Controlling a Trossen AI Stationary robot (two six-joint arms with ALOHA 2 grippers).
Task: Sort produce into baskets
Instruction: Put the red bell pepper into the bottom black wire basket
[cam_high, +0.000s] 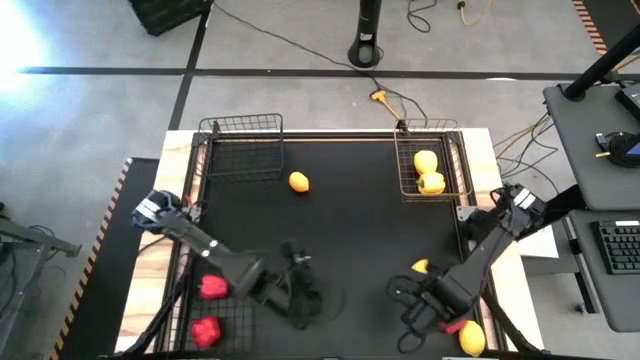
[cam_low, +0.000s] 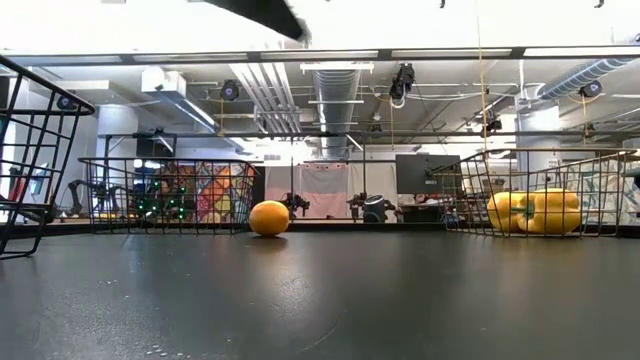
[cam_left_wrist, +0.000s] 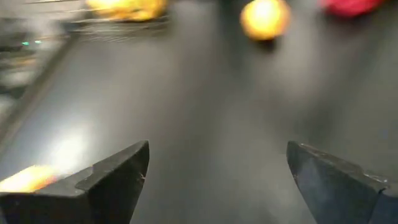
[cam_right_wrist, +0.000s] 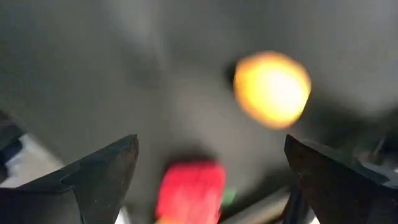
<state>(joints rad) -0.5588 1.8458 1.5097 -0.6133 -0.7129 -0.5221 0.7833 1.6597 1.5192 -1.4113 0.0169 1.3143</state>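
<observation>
My left gripper is open and empty above the mat near the table's near edge. Two red peppers lie to its left. My right gripper is open and empty at the near right, beside a red pepper and a yellow piece. Another yellow piece lies just beyond it. A lemon-like oval rests on the mat. The far right basket holds two yellow peppers. The far left basket shows nothing inside.
The black mat is bare in its middle between the arms and the baskets. A wire basket wall shows at the low view's left edge. Cables and a stand foot lie on the floor beyond the table.
</observation>
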